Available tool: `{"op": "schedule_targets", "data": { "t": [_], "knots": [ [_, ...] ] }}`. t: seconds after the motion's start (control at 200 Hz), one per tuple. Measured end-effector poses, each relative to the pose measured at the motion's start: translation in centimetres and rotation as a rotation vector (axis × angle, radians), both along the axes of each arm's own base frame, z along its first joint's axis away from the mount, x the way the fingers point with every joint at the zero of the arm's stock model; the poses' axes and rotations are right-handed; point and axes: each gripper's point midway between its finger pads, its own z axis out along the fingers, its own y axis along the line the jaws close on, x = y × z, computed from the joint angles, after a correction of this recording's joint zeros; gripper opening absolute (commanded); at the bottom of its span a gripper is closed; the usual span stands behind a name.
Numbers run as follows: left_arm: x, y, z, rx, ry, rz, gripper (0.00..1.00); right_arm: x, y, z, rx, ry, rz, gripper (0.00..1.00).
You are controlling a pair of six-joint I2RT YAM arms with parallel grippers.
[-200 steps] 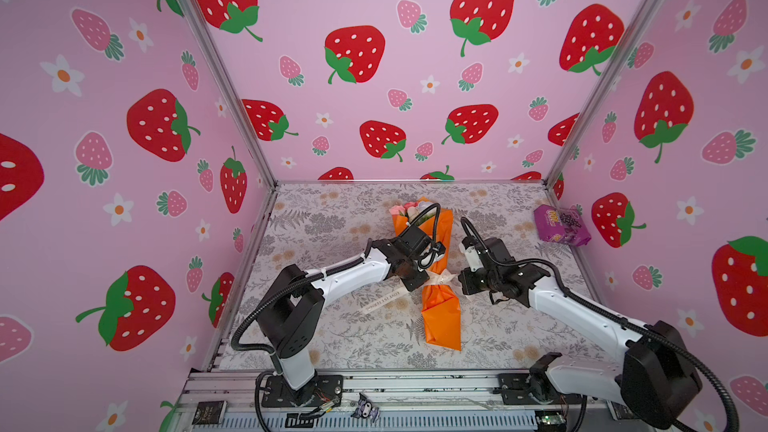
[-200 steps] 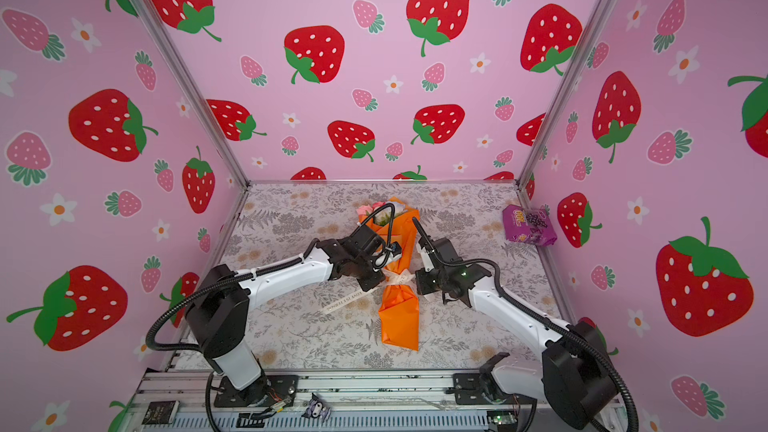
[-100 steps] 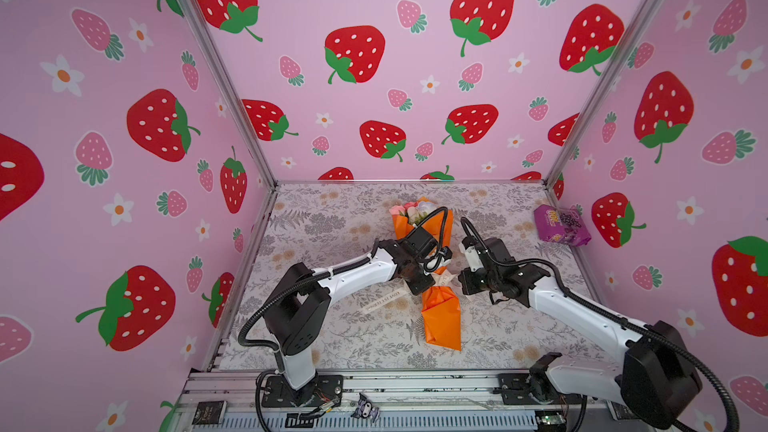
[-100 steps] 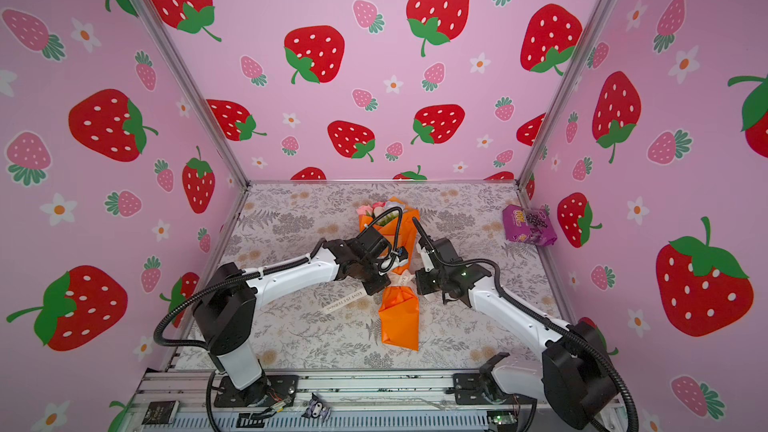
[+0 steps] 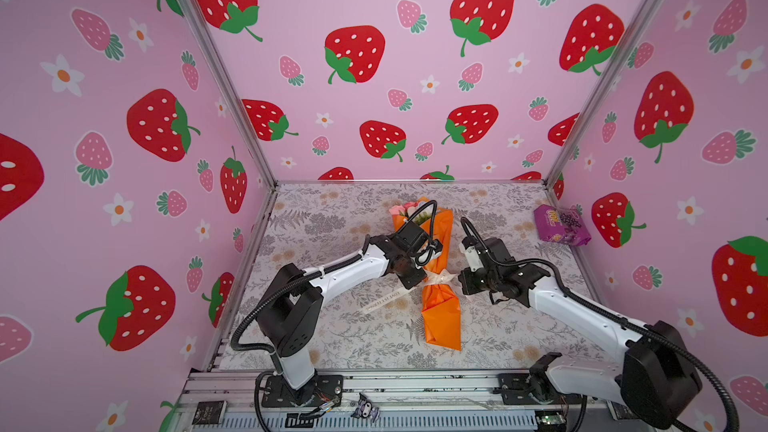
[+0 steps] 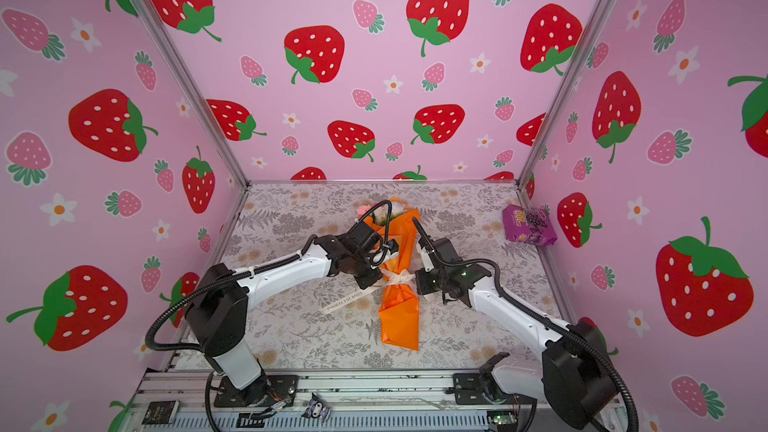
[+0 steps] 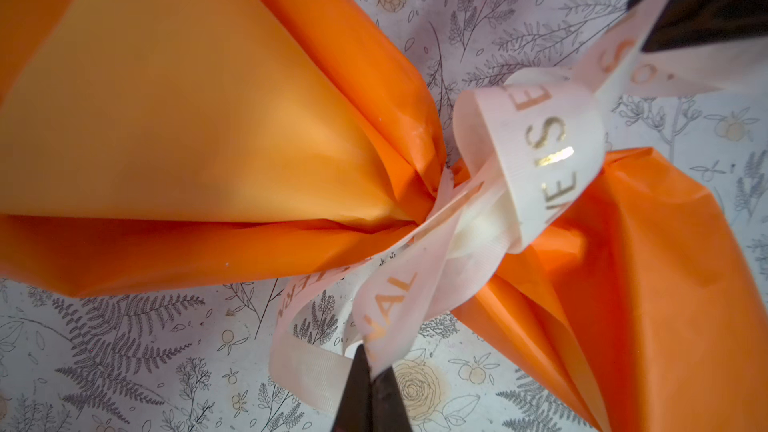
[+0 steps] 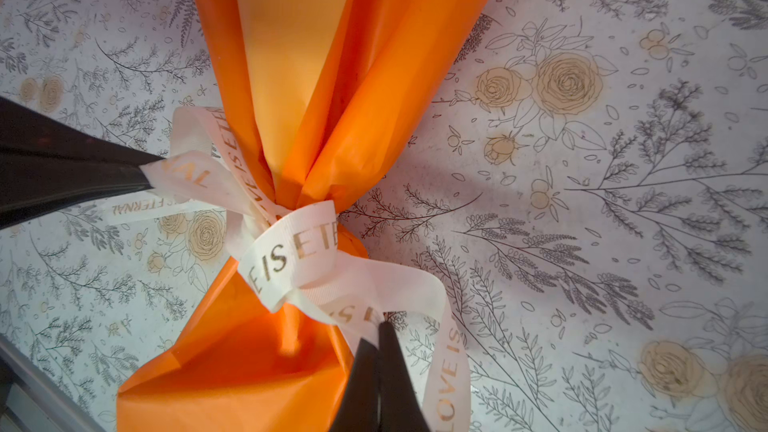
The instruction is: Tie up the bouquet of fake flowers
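The bouquet of fake flowers [image 5: 441,313] [image 6: 399,317] lies on the floral mat, wrapped in orange paper [image 7: 208,118] [image 8: 311,56], its pink and white blooms [image 5: 405,209] pointing to the back wall. A cream lettered ribbon [image 5: 436,277] [image 6: 395,276] [image 7: 540,147] [image 8: 291,255] is knotted round its pinched waist. My left gripper [image 5: 417,280] [image 6: 372,280] [image 7: 370,361] is shut on a ribbon strand left of the waist. On the other side, my right gripper [image 5: 461,278] [image 6: 417,280] [image 8: 378,332] is shut on another strand. Each strand runs from the knot.
A purple snack packet [image 5: 561,226] [image 6: 528,226] leans at the back right wall. A loose ribbon tail [image 5: 382,301] [image 6: 345,303] trails on the mat toward the front left. Strawberry-print walls close three sides; a metal rail [image 5: 415,384] runs along the front.
The left arm swung slightly toward the bouquet and back. The paper's waist looks about as tightly pinched by the ribbon as a second ago. The right arm has hardly moved.
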Motion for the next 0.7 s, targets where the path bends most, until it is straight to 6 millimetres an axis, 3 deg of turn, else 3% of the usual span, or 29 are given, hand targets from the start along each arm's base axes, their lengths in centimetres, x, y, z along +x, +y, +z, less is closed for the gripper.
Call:
{"op": "schedule_targets", "data": {
  "t": [0.45, 0.7],
  "knots": [
    [0.3, 1.6, -0.4, 0.057, -0.006, 0.065, 0.00, 0.3, -0.4, -0.2, -0.022, -0.011, -0.016, 0.00],
    [-0.6, 2.9, -1.4, 0.082, 0.024, 0.104, 0.00, 0.9, -0.2, -1.2, -0.057, 0.005, -0.006, 0.00]
  ]
}}
